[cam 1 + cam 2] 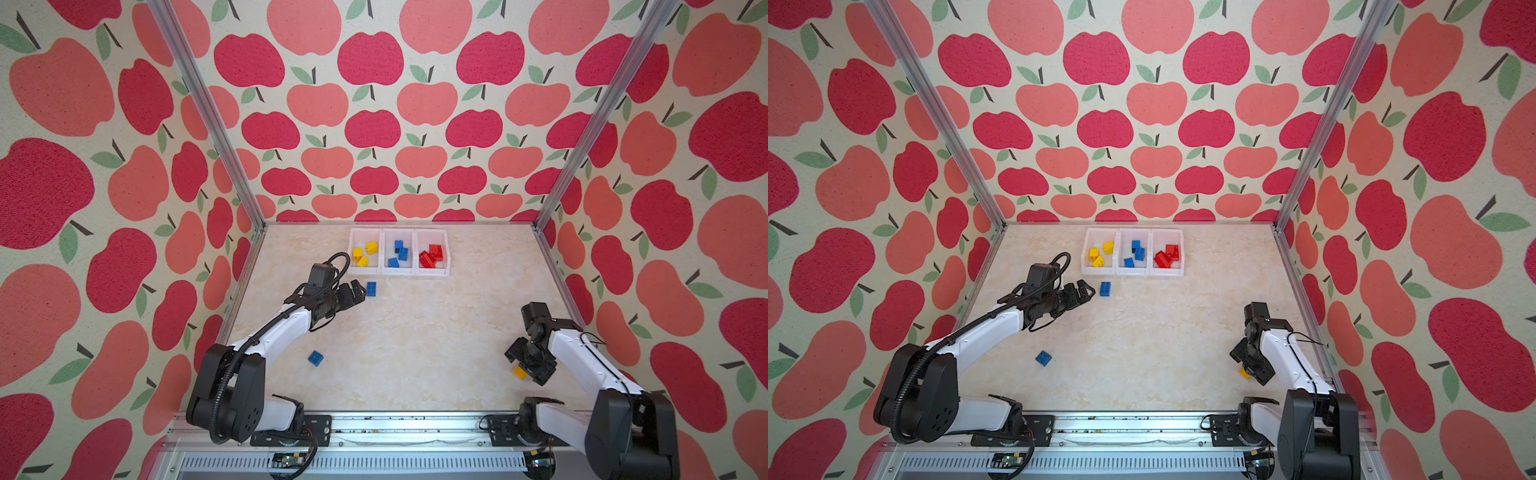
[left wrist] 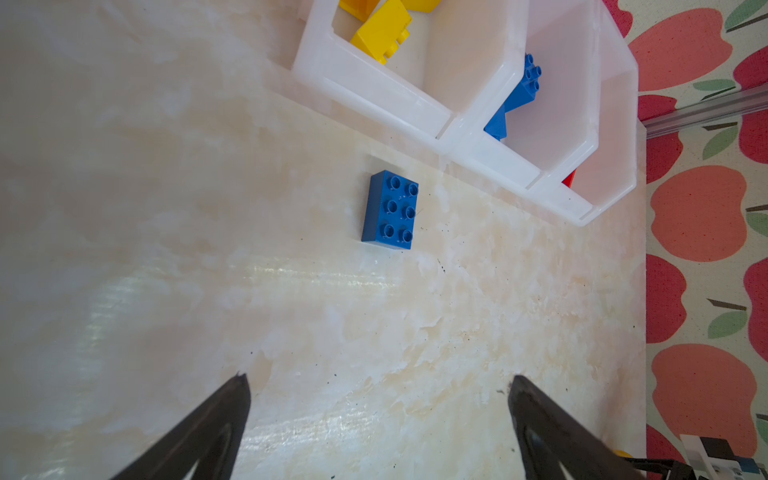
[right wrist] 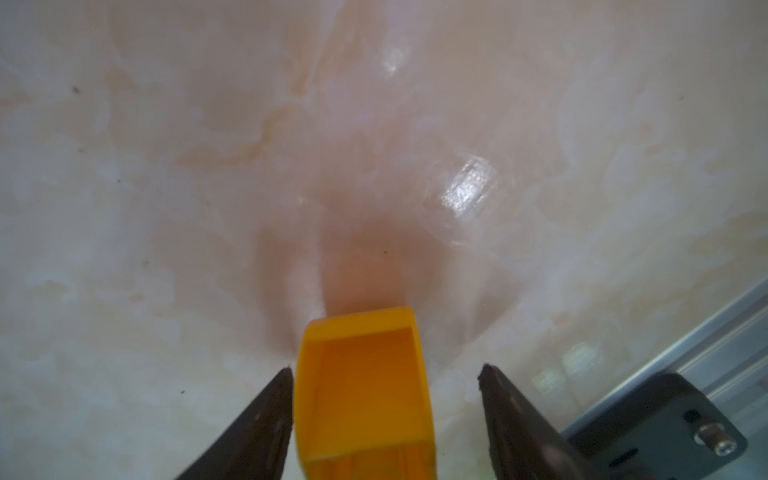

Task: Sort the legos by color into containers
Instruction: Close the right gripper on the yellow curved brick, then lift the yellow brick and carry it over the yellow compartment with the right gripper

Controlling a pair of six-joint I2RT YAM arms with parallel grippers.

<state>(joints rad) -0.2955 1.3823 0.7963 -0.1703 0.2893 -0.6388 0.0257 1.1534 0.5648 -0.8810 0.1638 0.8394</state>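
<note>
At the right hand (image 3: 385, 370), 1 yellow lego (image 3: 361, 399) shows its hollow underside.

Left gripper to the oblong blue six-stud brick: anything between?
Nothing. In the left wrist view, bare marbled tabletop runs from the left gripper to the oblong blue six-stud brick.

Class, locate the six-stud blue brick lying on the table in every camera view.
Top view: six-stud blue brick just before the bins, by the left pincer.
Top view: brick, same place.
Left wrist: brick ahead of the open pincer, near the bins.
Right wrist: not in it.
Shared landmark: the bins.
</note>
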